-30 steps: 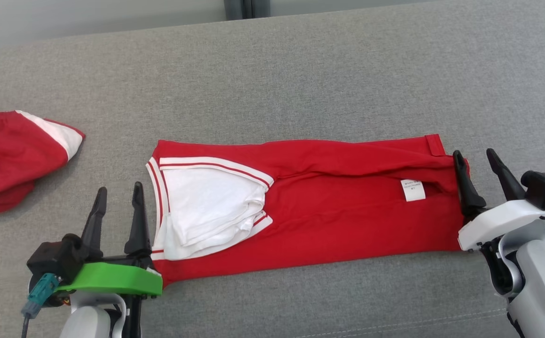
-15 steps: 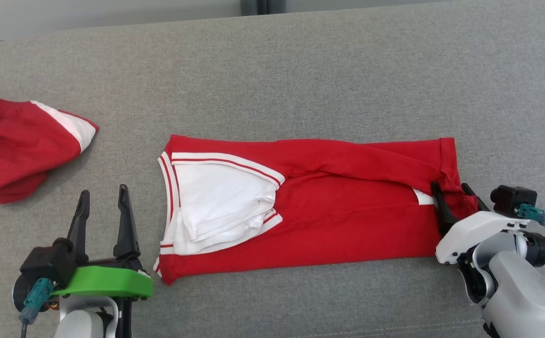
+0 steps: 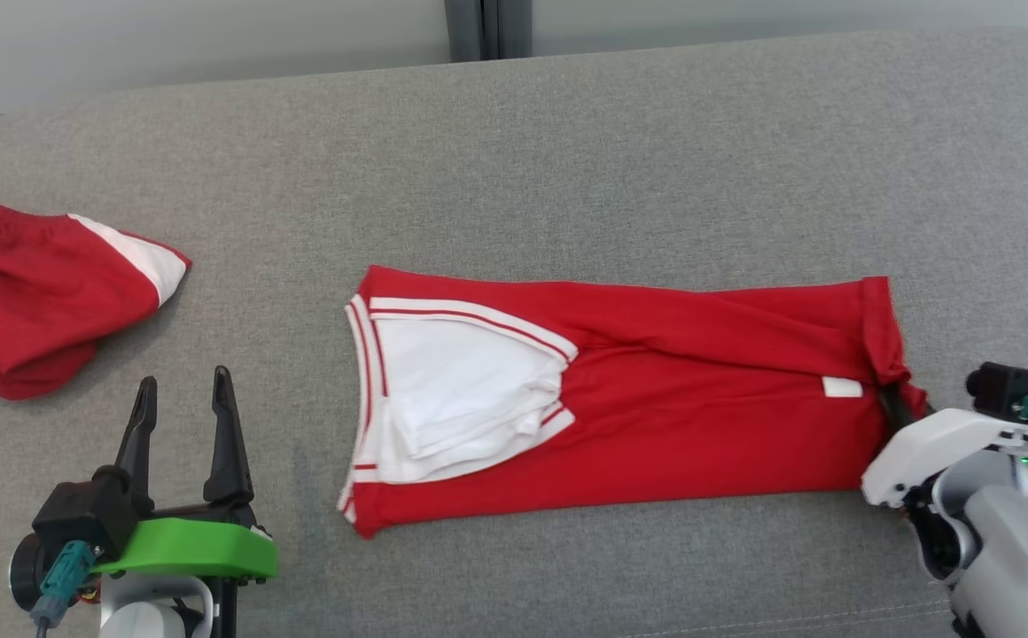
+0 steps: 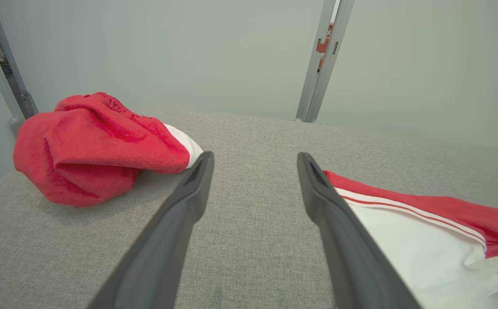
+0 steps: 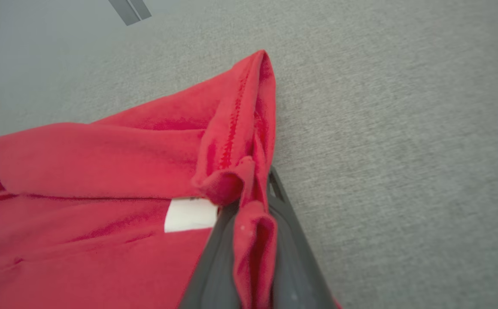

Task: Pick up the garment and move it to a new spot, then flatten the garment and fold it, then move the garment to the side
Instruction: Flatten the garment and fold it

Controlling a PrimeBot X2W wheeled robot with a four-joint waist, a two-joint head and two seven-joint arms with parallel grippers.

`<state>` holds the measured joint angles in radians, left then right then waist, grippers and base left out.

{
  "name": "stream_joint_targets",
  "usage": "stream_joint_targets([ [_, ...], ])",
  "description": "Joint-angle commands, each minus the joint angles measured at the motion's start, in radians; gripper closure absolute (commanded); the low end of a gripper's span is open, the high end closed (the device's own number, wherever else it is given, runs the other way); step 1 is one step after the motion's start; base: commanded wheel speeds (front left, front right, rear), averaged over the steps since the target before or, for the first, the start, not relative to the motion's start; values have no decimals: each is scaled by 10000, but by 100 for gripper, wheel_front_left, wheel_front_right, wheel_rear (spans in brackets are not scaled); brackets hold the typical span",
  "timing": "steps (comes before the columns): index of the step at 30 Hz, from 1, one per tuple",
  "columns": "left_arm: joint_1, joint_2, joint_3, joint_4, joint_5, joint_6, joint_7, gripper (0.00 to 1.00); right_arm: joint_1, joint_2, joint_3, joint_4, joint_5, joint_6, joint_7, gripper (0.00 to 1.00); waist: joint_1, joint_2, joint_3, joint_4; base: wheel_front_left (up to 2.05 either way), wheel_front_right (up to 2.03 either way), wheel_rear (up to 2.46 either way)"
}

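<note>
The garment is red with a white, red-striped panel at its left end and lies folded in a long band across the grey cushion. My right gripper is shut on its bunched right hem. In the right wrist view, red cloth is pinched between the right gripper's dark fingers, beside a white label. My left gripper stands open at the lower left, a short way off the garment's left end. The left wrist view shows bare cushion between the left gripper's fingers, with the garment to their right.
A second red and white garment lies crumpled at the cushion's far left, and it shows in the left wrist view as a heap. The grey cushion stretches behind, backed by a pale wall with a metal post.
My right gripper went from open beside the right hem to shut on it, and the hem bunched up. My left gripper now stands further from the garment's left end. The camera also shifted.
</note>
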<state>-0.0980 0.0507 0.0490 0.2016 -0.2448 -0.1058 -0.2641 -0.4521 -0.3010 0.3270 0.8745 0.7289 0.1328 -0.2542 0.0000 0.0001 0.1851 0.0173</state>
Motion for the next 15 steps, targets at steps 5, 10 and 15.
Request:
stream_joint_targets([
  [5, 334, 4, 137, -17, 136, 65, 1, 0, 54, -1158, -632, 188, 305, -30, -121, 100, 0, -1, -350, -53, 0, 0, 0],
  [10, 470, 5, 337, -73, 234, 203, 1, 0, 29, -1597, -801, -54, 149, -30, -115, 100, 0, -1, -511, -129, 0, 0, 0],
  [15, 594, 4, 406, -116, 185, 243, 1, 0, 26, -1417, -717, -606, -145, -28, -118, 100, 0, -1, -621, -194, 0, 0, 0],
])
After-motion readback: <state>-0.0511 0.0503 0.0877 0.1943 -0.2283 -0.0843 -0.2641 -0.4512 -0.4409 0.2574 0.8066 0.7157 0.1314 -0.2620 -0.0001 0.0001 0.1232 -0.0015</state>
